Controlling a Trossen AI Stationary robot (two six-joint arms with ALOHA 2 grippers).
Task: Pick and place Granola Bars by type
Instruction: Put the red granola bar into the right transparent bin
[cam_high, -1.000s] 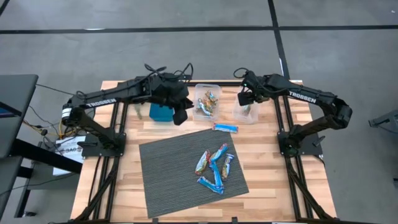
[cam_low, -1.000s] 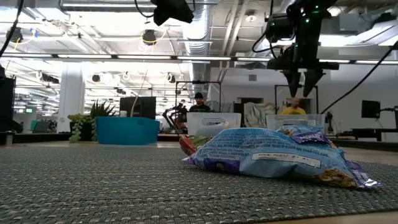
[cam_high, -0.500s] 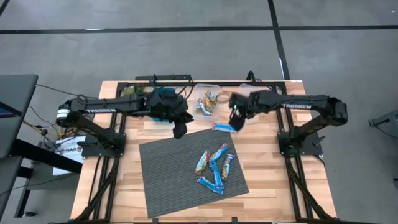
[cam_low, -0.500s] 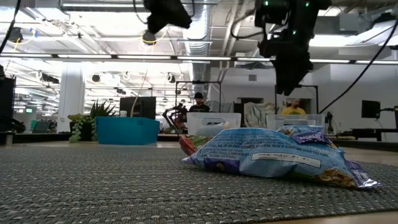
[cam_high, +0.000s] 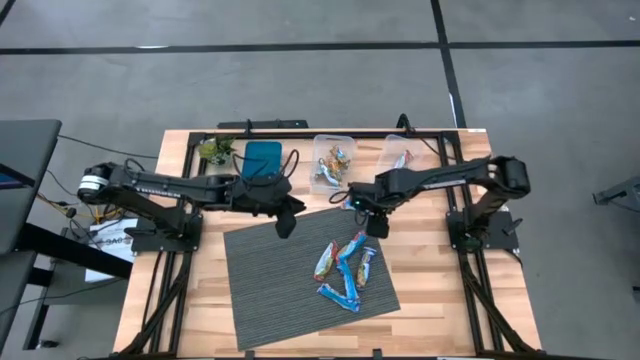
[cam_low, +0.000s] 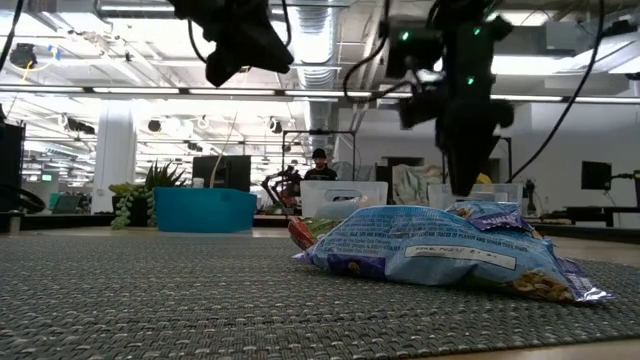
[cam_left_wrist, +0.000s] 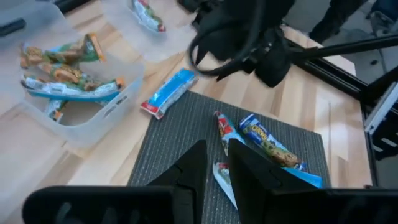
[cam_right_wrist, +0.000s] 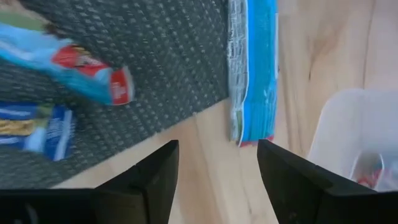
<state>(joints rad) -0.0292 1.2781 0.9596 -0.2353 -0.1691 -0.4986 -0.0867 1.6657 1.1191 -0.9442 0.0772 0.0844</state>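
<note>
Several blue-white and orange-red granola bars (cam_high: 345, 268) lie in a heap on the grey mat (cam_high: 270, 270), close up in the low view (cam_low: 430, 250). One blue-white bar (cam_right_wrist: 252, 68) lies alone on the wood at the mat's far edge (cam_left_wrist: 169, 93). My right gripper (cam_right_wrist: 217, 146) hovers open just near of this bar, at the mat's far right corner (cam_high: 375, 222). My left gripper (cam_left_wrist: 217, 146) hangs over the mat's far left part (cam_high: 285, 222), its fingertips a narrow gap apart, holding nothing.
A clear tub (cam_high: 333, 165) with several bars and a second clear tub (cam_high: 400, 152) with one red-ended bar stand at the far edge. A blue tray (cam_high: 262, 157) and a small plant (cam_high: 213, 150) stand left of them. Bare mat lies left of the heap.
Both arms have swung from the tubs at the far edge toward the near edge and come down. My right gripper has moved left from above the right tub to the lone blue-white bar. My left gripper has moved from beside the blue tray out over the mat.
</note>
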